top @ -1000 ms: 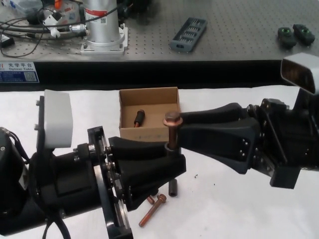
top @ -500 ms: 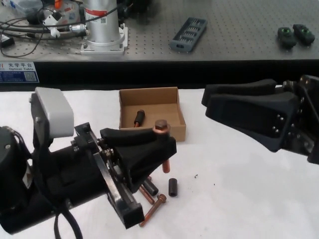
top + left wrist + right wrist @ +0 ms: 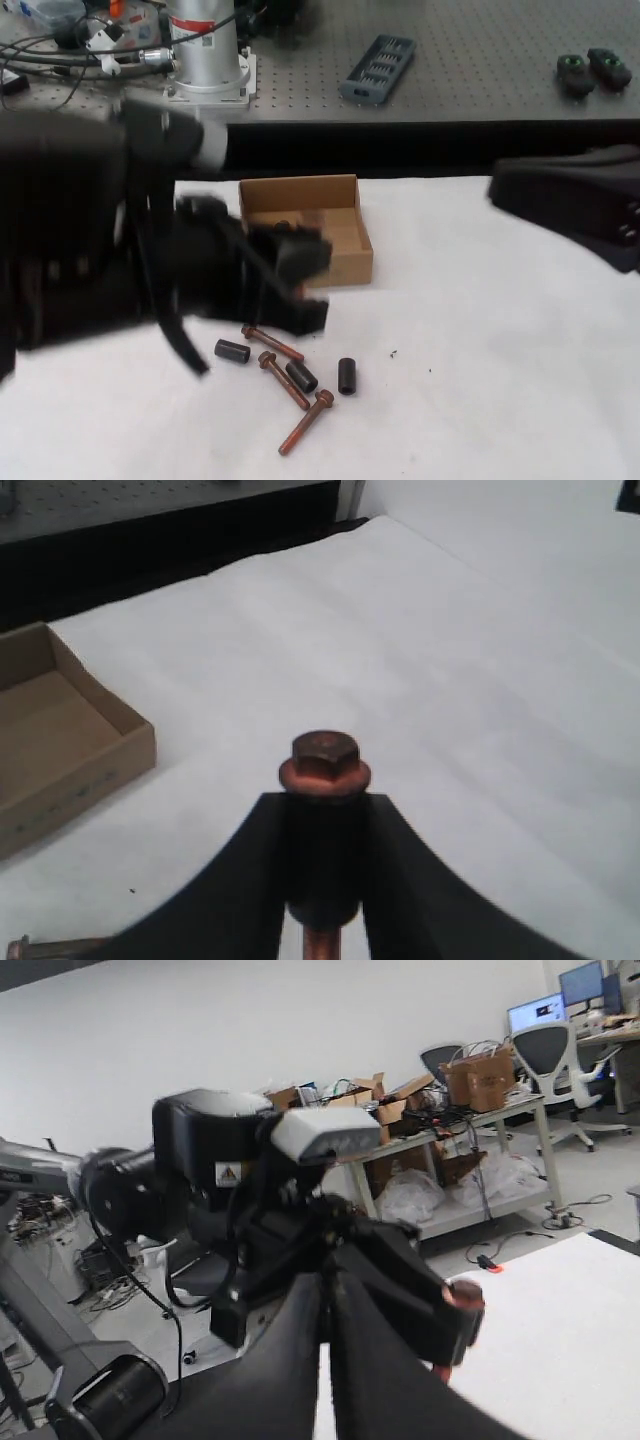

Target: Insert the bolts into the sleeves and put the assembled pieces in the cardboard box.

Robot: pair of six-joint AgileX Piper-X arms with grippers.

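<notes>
Your left gripper (image 3: 325, 815) clamps one bolt (image 3: 324, 762) seated in its sleeve (image 3: 322, 865), near the one cardboard box (image 3: 60, 750). Your right gripper (image 3: 326, 1290) is closed on nothing. On the table (image 3: 480, 400) lie three loose bolts (image 3: 272, 343) and three loose sleeves (image 3: 346, 376).

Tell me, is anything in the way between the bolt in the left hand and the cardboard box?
Nothing I can see. The left hand grips the bolt in its sleeve, and the white sheet between it and the cardboard box is bare.
</notes>
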